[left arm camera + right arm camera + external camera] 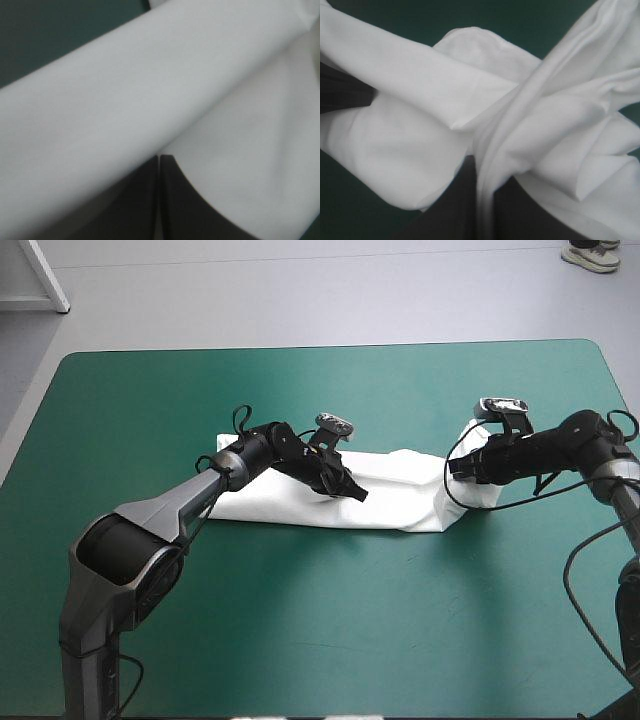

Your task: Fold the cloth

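Just one T-shirt, a long strip on the teal-green table. Two claws: left gripper, right gripper, both closed, only the right one pinching it.

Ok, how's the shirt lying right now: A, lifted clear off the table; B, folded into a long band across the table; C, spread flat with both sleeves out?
B: the T-shirt lies as a long narrow band on the table, with the left gripper at its middle and the right gripper at its right end.
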You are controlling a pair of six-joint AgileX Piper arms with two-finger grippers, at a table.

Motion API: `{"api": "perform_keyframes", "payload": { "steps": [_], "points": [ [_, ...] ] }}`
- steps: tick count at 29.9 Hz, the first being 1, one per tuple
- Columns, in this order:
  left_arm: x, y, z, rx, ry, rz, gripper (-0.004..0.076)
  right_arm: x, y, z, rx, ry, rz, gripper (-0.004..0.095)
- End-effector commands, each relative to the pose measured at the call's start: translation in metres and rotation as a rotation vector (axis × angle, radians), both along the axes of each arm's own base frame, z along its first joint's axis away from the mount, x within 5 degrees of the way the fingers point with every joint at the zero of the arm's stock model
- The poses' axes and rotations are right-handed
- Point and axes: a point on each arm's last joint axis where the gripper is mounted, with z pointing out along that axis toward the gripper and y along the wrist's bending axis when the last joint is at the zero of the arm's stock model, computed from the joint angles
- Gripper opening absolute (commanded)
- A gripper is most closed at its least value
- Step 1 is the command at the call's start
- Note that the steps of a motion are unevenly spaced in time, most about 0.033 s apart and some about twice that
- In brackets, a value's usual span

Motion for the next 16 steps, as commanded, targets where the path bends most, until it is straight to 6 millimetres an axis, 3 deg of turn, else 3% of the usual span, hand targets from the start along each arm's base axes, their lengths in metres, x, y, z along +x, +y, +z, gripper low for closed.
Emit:
{"api": "perform_keyframes", "payload": {
  "steps": [1, 12, 14, 16],
  "points": [
    [0.001, -0.002, 0.029, -0.050, -0.073, 0.014, 0.0019, -0.003, 0.008, 0.028, -0.016, -0.068, -0.002, -0.0017],
    [0.001, -0.002, 0.030, -0.041, -0.074, 0.002, 0.0019, -0.011, -0.008, 0.017, -0.234, 0.053, -0.013, 0.0001],
    [0.001, -0.002, 0.030, -0.041, -0.075, 0.003, 0.0019, -0.010, -0.008, 0.017, -0.247, 0.046, -0.010, 0.0107],
    [0.000, -0.001, 0.030, -0.037, -0.075, 0.000, 0.0019, -0.010, -0.011, 0.016, -0.263, 0.044, -0.025, 0.0286]
  ]
}}
